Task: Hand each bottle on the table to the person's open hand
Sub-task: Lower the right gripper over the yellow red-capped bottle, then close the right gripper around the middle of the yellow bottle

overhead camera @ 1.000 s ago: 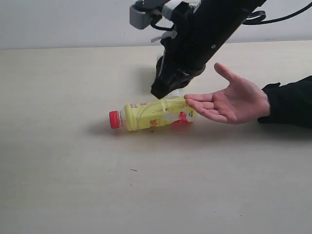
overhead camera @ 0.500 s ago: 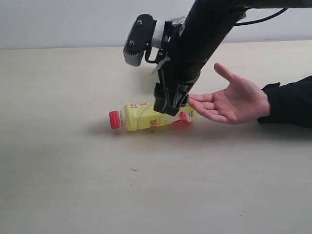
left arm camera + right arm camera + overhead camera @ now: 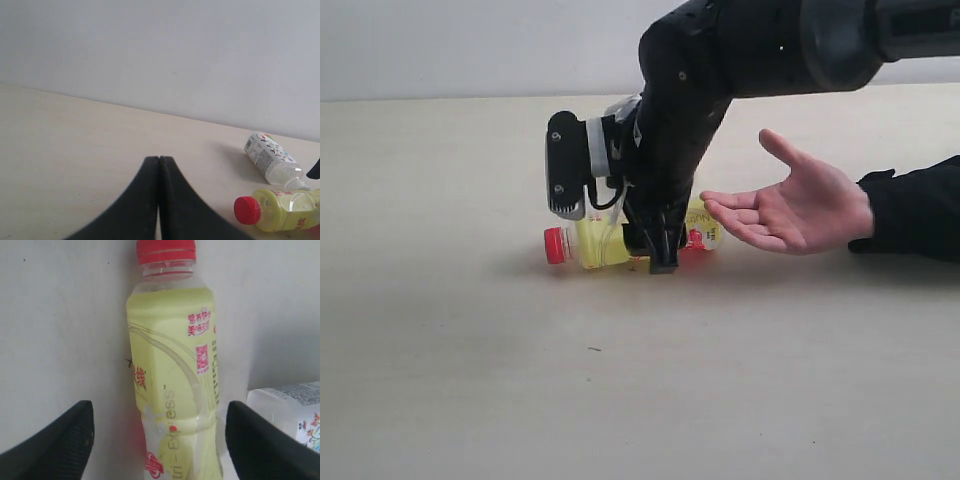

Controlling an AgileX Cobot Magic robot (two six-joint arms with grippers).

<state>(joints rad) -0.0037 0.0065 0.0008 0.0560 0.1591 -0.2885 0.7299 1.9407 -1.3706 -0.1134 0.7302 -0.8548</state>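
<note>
A yellow bottle point(image 3: 592, 243) with a red cap lies on its side on the table point(image 3: 470, 350), its base close to the person's open hand point(image 3: 800, 205). My right gripper point(image 3: 656, 256) has come down over the bottle's middle. In the right wrist view that gripper point(image 3: 159, 412) is open, one finger on each side of the yellow bottle point(image 3: 172, 365), not touching it. A short patterned-label bottle point(image 3: 267, 155) lies just behind the yellow bottle point(image 3: 285, 209); the arm hides it in the exterior view. My left gripper point(image 3: 159, 160) is shut on nothing, high over the table. No other bottles are in view.
The person's dark sleeve point(image 3: 915, 210) rests on the table at the right edge, with the palm facing up. A pale wall point(image 3: 470, 45) runs behind the table's far edge. The patterned bottle point(image 3: 295, 410) lies close beside one right finger.
My right arm dropped toward the yellow bottle and turned at the wrist. Its open fingers now hang above the bottle. The bottle and hand stayed put.
</note>
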